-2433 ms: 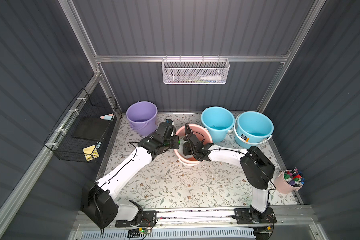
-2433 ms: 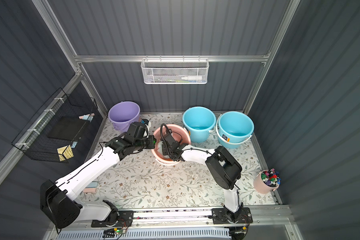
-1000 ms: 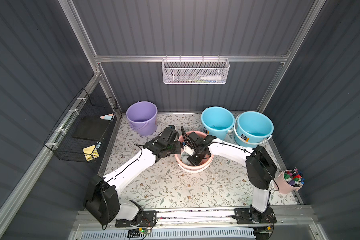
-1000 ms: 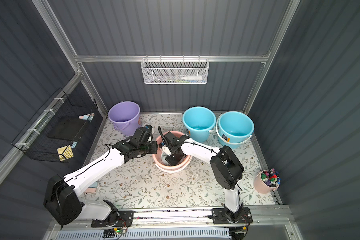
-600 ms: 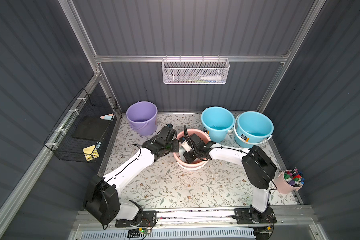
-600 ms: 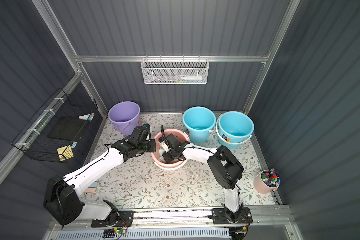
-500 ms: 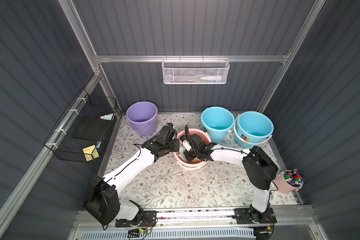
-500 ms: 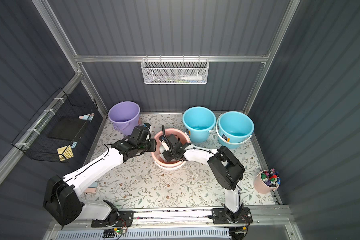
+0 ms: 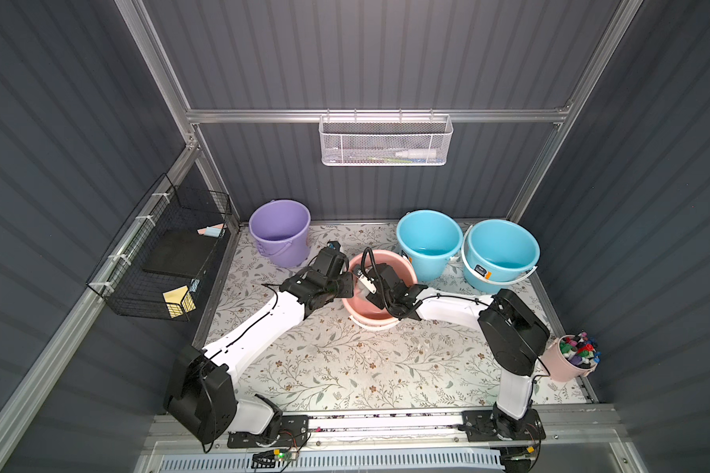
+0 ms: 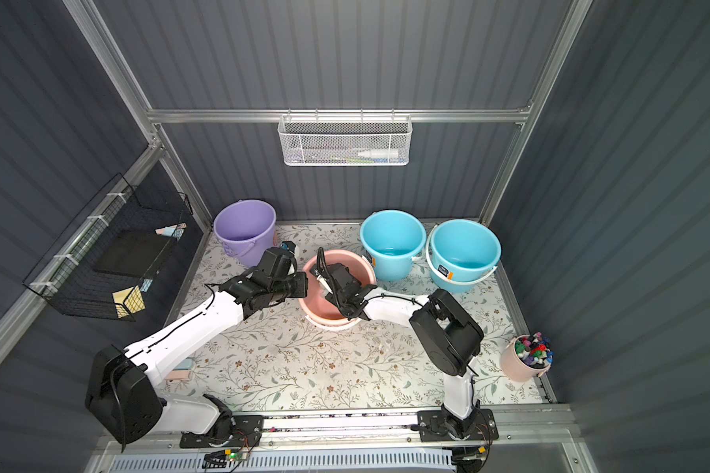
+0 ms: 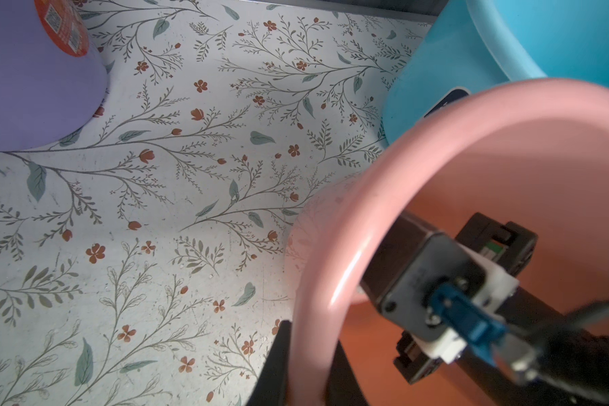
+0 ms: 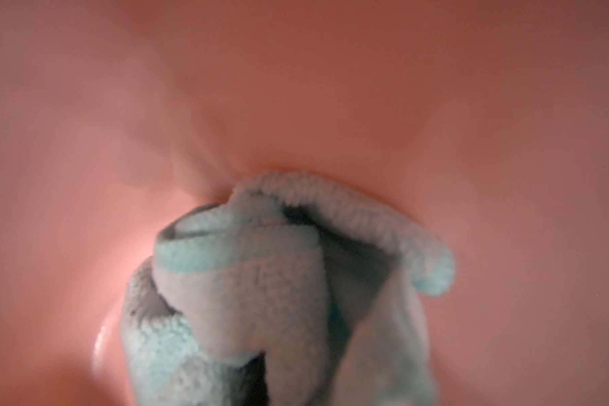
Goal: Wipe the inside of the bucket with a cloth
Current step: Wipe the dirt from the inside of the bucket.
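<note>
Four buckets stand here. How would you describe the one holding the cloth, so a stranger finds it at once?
On the floral tabletop, a purple bucket and two blue buckets stand along the back wall. The pink bucket sits just in front, between purple and blue. It alone is pink, with the left gripper clamped on its rim and the right gripper holding the cloth inside.

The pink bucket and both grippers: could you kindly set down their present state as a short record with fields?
pink bucket: on the floral mat, between the two arms
cloth: bunched, pressed against the bucket's inner surface
left gripper: shut on the bucket's rim
right gripper: inside the bucket, shut on the cloth
neighbours: purple bucket and blue bucket, both upright
</note>
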